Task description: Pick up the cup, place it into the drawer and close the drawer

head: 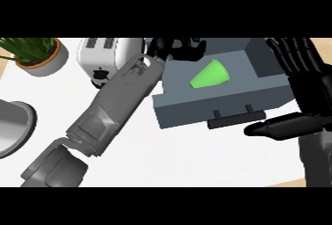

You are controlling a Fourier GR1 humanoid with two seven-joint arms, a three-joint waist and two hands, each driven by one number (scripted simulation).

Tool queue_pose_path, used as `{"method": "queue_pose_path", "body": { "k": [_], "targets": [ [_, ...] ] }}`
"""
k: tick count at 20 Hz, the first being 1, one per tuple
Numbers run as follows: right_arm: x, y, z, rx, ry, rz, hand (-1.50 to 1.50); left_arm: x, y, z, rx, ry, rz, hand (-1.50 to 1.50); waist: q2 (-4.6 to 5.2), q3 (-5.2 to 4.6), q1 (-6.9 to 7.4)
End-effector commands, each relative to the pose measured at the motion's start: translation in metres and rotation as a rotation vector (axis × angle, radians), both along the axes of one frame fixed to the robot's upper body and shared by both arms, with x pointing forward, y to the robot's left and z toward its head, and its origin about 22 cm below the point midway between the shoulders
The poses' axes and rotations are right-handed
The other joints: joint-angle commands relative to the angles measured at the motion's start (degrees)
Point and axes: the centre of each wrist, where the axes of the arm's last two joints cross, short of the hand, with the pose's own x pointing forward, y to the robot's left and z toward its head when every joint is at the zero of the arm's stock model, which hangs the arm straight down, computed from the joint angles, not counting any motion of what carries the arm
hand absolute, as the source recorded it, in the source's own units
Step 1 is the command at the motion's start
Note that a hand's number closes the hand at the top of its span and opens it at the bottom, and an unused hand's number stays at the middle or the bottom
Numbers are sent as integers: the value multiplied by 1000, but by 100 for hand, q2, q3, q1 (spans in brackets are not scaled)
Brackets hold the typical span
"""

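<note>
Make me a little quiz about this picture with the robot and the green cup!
1. True or false: the green cup lies inside the open drawer.
2. What stands left of the toaster? A a potted plant, B a kettle, C a bottle.
3. Fill in: the right hand beside the drawer has straight fingers, so it is ____.

Key: 1 true; 2 A; 3 open.

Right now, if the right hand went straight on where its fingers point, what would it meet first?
Nothing that shows: the right hand points to the view's top edge, beside the drawer, and the way looks free there, though depth is unclear.
</note>
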Motion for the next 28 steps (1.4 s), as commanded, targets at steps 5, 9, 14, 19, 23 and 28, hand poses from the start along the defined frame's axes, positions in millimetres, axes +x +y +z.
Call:
{"method": "queue_pose_path", "body": {
  "k": [5, 9, 14, 19, 23, 28],
  "targets": [
    [7, 18, 2, 41, 10, 215, -150, -4, 4, -12, -155, -6, 0, -150, 68, -4, -237],
    [6, 37, 0, -18, 29, 423, 150, -6, 1, -4, -301, -48, -47, -150, 48, -11, -249],
    [4, 41, 0, -221, 124, 568, 150, -5, -3, 8, -420, -123, -28, -150, -31, -18, -9],
    [-12, 45, -7, -521, 215, 553, -150, -4, 2, 1, -439, -134, 46, -150, -116, -19, 259],
    [-17, 25, -16, -706, 169, 390, -150, -6, 10, -17, -464, -104, 55, -150, -153, -5, 544],
    [-15, 32, -74, -776, 258, 278, -150, -9, 14, -24, -536, -108, 62, -150, -184, -6, 846]
  ]
}}
